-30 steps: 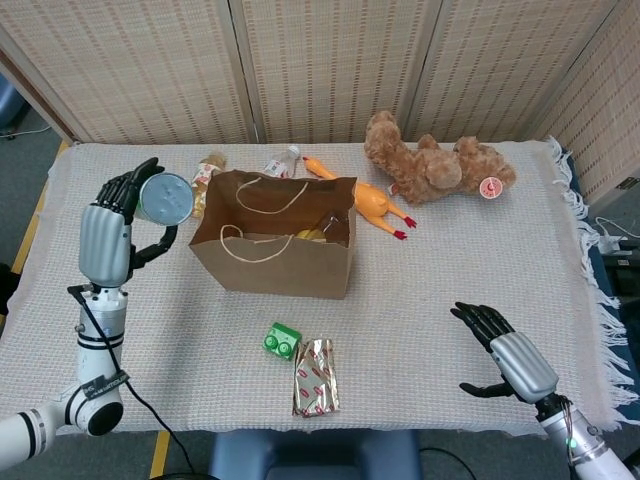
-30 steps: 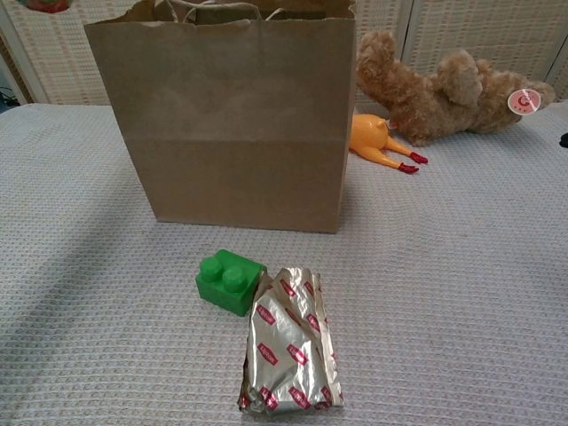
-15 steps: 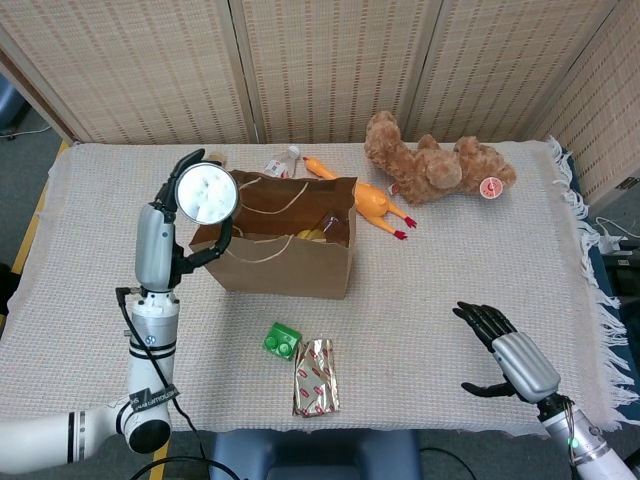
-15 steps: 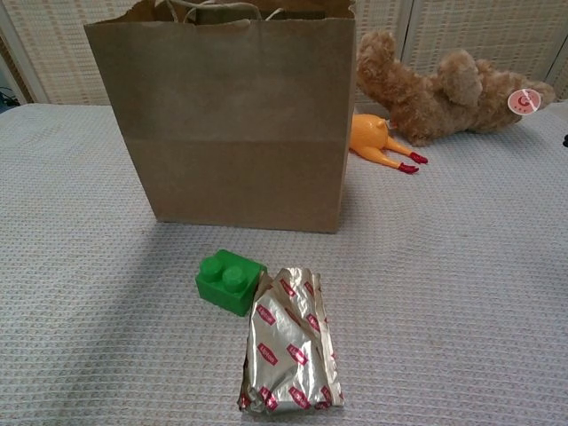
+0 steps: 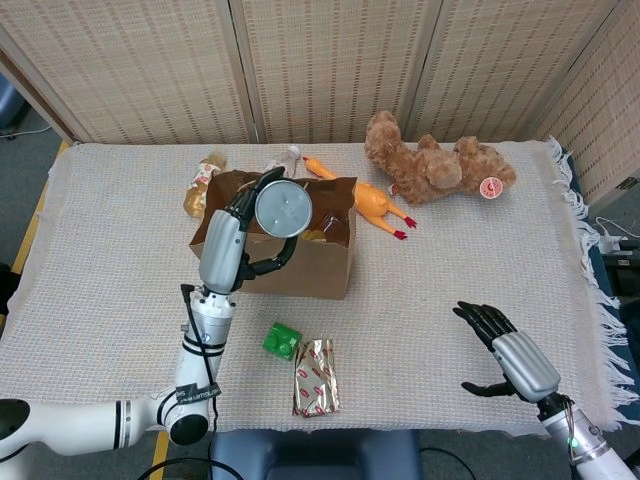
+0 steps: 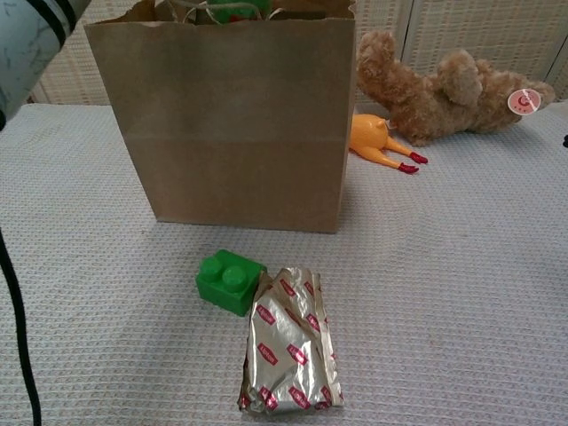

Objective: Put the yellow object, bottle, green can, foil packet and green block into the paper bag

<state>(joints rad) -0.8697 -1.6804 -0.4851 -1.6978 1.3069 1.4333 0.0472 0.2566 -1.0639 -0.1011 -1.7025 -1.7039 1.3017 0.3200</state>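
Note:
My left hand [image 5: 226,248] holds the green can [image 5: 284,209], silver end up, over the open mouth of the paper bag [image 5: 305,279]. In the chest view the can's green side [image 6: 249,6] shows just above the bag's [image 6: 235,124] top edge. Something yellow [image 5: 317,236] lies inside the bag. A bottle [image 5: 199,184] lies behind the bag on the left. The green block [image 5: 282,341] and the foil packet [image 5: 316,378] lie side by side in front of the bag, also seen as block [image 6: 230,280] and packet [image 6: 290,343]. My right hand [image 5: 502,352] rests open at the front right.
A brown teddy bear [image 5: 436,166] lies at the back right, with an orange rubber chicken [image 5: 374,205] between it and the bag. A second small bottle [image 5: 284,160] lies behind the bag. My left forearm [image 6: 34,35] and its cable [image 6: 18,337] cross the chest view's left edge.
My left hand has carried the can from the far left rightward to above the bag's opening. The right hand, block and packet have not moved.

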